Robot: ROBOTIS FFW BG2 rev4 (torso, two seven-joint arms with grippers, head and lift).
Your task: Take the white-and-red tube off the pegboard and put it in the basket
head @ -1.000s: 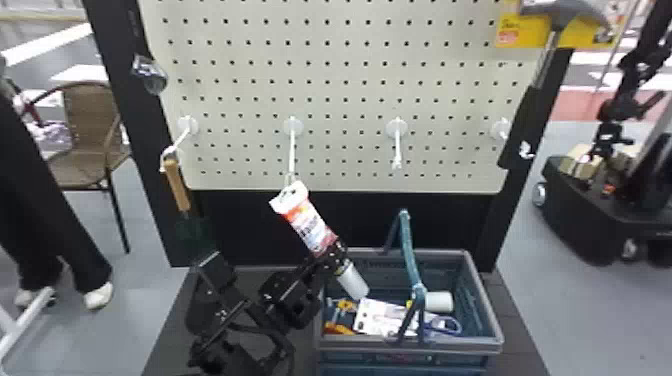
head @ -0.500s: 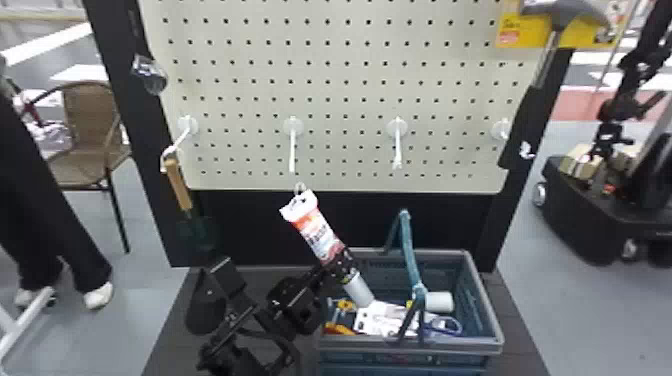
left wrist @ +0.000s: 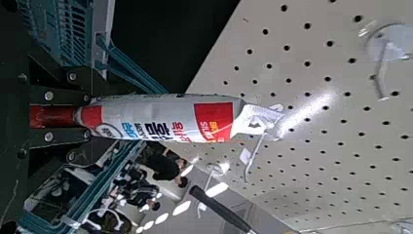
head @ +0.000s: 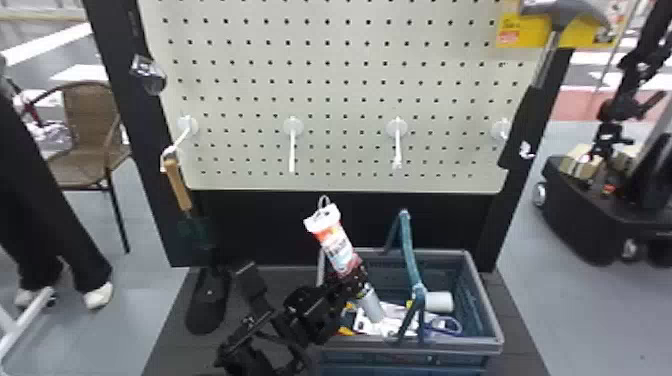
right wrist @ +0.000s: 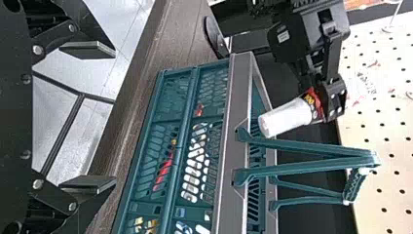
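White-and-red tube (head: 334, 245): clamped low in left end effector (left wrist: 86, 116), off the pegboard (head: 345, 107), beside the left wall of the basket (head: 465, 346). Long axis: slanted, printed end up-left, pale end down-right, basketward. Right end effector (right wrist: 114, 116): fingers apart, farther from tube. Rightward lowering, clear of handle (head: 410, 250), judged to be required.
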